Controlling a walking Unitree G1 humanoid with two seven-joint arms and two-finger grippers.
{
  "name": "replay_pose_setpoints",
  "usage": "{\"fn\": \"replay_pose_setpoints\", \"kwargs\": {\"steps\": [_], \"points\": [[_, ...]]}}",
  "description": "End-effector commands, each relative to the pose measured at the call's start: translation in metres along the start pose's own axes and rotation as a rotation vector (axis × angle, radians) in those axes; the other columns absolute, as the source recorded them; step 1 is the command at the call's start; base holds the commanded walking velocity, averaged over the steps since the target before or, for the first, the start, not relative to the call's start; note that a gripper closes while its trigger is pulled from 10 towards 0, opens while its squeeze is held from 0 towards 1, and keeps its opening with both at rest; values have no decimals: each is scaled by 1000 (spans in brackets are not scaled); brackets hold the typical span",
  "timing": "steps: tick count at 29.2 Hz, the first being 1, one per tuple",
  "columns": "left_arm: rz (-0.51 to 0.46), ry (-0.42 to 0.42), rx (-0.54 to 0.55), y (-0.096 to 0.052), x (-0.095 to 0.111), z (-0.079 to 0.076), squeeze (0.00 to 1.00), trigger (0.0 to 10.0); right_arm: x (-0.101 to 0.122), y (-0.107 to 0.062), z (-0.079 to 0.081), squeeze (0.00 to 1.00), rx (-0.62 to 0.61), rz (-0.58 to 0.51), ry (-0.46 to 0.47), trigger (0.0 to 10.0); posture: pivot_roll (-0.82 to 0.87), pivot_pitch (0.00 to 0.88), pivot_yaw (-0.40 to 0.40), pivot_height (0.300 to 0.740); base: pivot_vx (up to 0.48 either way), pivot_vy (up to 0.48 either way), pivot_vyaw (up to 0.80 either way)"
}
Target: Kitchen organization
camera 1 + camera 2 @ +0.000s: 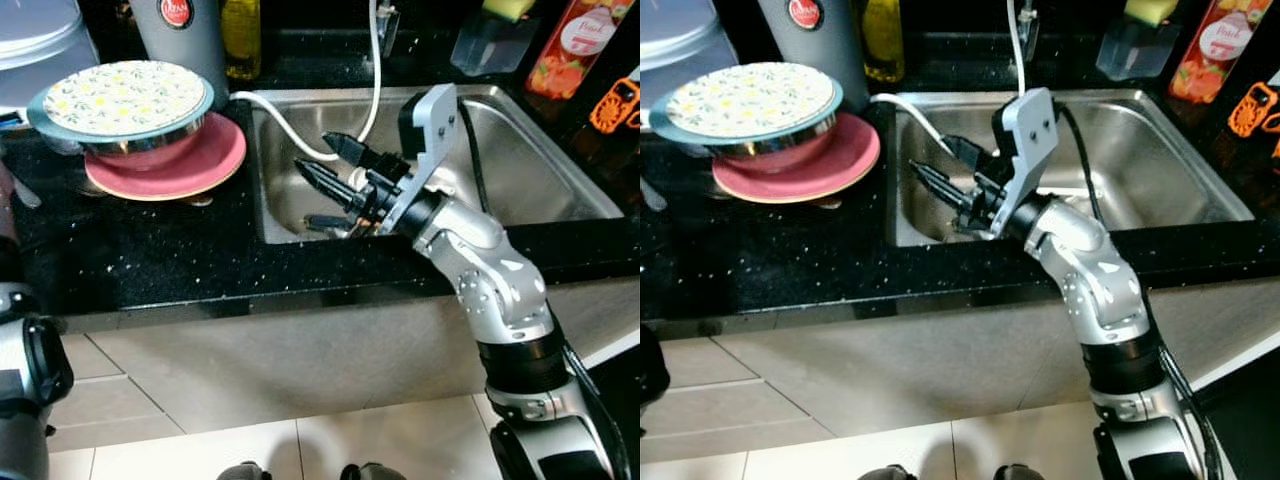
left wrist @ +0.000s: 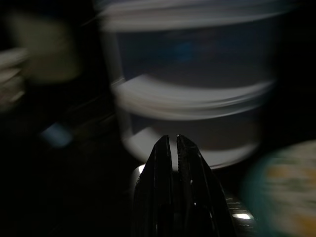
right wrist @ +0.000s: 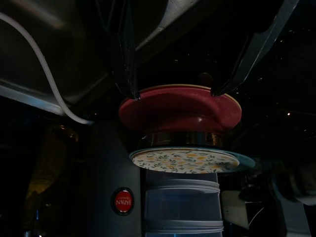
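Lettering on the grey canister (image 1: 185,35) stayed unreadable to me, just a red badge. My right gripper (image 1: 322,165) hung over the sink (image 1: 560,175), jaws wide and empty; the left gripper (image 2: 173,148) sat pinched together.

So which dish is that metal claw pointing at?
Left of the steel sink, on the black speckled counter, stands a stack of dishes. The open right gripper aims at its base, the wide pink plate, under a metal bowl and a floral teal-rimmed plate.

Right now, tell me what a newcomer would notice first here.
The right hand hangs open over the steel sink, pointing toward a stack of dishes on the black counter. A white hose drapes into the sink.
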State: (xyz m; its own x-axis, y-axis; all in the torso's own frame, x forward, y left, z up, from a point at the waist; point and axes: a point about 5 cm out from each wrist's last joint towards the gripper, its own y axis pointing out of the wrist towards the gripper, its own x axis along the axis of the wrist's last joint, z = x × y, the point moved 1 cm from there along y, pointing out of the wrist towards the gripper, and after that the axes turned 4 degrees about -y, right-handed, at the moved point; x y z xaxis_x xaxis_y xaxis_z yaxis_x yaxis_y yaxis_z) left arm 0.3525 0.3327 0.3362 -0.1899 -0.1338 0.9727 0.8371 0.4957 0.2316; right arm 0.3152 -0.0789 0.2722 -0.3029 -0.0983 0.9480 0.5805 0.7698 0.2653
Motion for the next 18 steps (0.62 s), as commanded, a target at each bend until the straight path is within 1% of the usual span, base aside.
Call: {"fn": "replay_pose_setpoints", "kwargs": {"steps": [1, 2, 3, 4, 6, 8, 9, 10, 11, 12, 15, 17, 18], "points": [[23, 11, -73, -4, -3, -15, 0, 10000, 4, -1, -4, 0, -9, -28, -3, 10000, 129, 47, -24, 740, 0, 0, 0], [23, 11, -73, -4, -3, -15, 0, 10000, 4, -1, -4, 0, -9, -28, -3, 10000, 129, 47, -24, 740, 0, 0, 0], [69, 8, -58, -4, -9, -15, 0, 10000, 4, -1, -4, 0, -12, -29, -2, 10000, 129, 47, -24, 740, 0, 0, 0], [136, -16, -34, -2, -20, -14, 0, 10000, 4, -1, -4, 0, -14, -29, -1, 10000, 125, 48, -15, 740, 0, 0, 0], [136, -16, -34, -2, -20, -14, 0, 10000, 4, -1, -4, 0, -14, -29, -1, 10000, 125, 48, -15, 740, 0, 0, 0], [269, -66, 26, -1, -43, -8, 0, 10000, 4, -2, -4, 0, -17, -28, -1, 10000, 125, 48, -15, 740, 0, 0, 0], [269, -66, 26, -1, -43, -8, 0, 10000, 4, -2, -4, 0, -17, -28, -1, 10000, 125, 48, -15, 740, 0, 0, 0], [327, -82, 69, -1, -55, -1, 1000, 10000, 4, -2, -4, 0, -18, -27, -2, 10000, 125, 48, -15, 740, 0, 0, 0], [327, -82, 69, -1, -55, -1, 1000, 10000, 4, -2, -4, 0, -18, -27, -2, 10000, 125, 48, -15, 740, 0, 0, 0], [376, -97, 101, -2, -66, 4, 1000, 10000, 4, -2, -4, 0, -18, -26, -2, 10000, 113, 50, -9, 740, 0, 0, 0], [376, -97, 101, -2, -66, 4, 1000, 10000, 4, -2, -4, 0, -18, -26, -2, 10000, 113, 50, -9, 740, 0, 0, 0], [461, -115, 139, -8, -86, 14, 1000, 10000, 3, -3, -4, 0, -22, -23, -1, 10000, 109, 54, -10, 740, 0, 0, 0], [488, -122, 150, -11, -92, 17, 1000, 10000, 3, -4, -4, 0, -23, -21, -2, 10000, 109, 56, -12, 740, 0, 0, 0]]}}
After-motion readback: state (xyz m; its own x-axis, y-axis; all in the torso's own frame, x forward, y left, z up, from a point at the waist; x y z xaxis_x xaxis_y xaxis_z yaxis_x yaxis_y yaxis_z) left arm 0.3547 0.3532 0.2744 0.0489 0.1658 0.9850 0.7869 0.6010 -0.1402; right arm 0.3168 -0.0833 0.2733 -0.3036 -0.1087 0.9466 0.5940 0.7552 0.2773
